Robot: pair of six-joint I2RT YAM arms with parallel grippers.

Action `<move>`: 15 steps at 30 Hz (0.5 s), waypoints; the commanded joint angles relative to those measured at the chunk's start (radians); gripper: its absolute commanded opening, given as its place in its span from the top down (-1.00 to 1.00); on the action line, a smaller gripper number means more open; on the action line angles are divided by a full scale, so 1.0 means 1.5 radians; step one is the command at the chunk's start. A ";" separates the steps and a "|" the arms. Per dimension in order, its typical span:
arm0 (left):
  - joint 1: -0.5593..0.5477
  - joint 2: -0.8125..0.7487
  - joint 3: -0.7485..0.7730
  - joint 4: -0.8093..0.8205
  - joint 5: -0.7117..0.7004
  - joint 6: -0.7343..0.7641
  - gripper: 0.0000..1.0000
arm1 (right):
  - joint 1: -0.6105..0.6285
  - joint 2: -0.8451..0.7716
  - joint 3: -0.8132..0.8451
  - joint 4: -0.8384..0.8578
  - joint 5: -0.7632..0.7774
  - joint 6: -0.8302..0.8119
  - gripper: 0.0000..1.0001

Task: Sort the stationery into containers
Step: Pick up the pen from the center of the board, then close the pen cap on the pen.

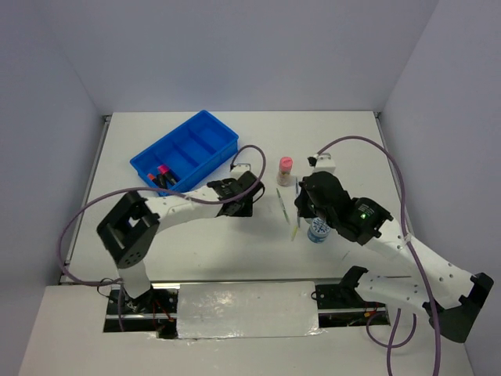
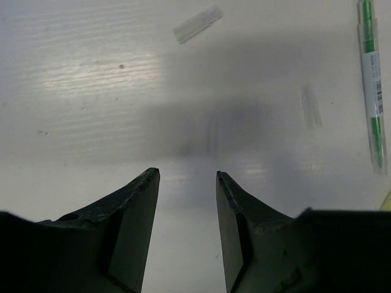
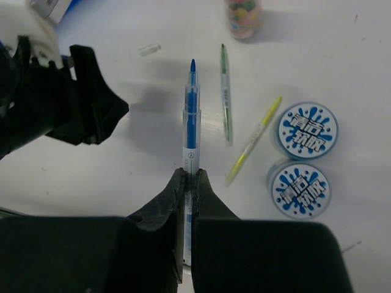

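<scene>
Pen (image 3: 191, 116), blue and thin, sits clamped by its rear half in our right pincer (image 3: 188, 174), tip pointing straight ahead over the desk (image 3: 73, 177). We judge it light, stiff and slippery-barrelled; a mid-length hold would steady it. Our left pincer (image 2: 187, 174) stands partly open, empty.

Bottle (image 3: 243, 17) top cut off; blue pen (image 3: 191, 116) rear hidden.

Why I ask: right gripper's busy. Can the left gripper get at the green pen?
Probably yes: the left gripper hangs open, empty; the green pen lies uncovered on the table nearby.
</scene>
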 commanded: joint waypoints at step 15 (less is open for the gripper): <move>-0.016 0.162 0.130 -0.019 -0.016 -0.019 -0.10 | -0.015 -0.052 -0.027 -0.007 -0.002 -0.030 1.00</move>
